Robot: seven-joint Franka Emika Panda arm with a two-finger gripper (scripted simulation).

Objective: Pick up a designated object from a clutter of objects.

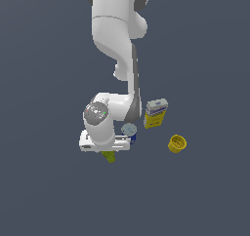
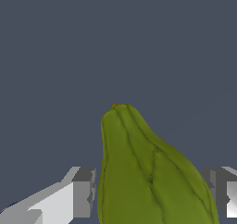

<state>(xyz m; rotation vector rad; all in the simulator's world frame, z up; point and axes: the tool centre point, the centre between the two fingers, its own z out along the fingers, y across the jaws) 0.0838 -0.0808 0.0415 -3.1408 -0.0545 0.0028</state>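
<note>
Wrist view shows the pear [image 2: 148,172] between the claw [image 2: 150,193] fingers, which look spread, not yet gripping. Closing off-centre could squirt the tapered fruit toward the blue can [image 1: 130,132].

Plain dark slate-grey table [image 1: 44,191], flat, matte and unmarked, filling the whole exterior view to every edge; same uniform surface [image 2: 115,42] behind everything in the wrist view.
</note>
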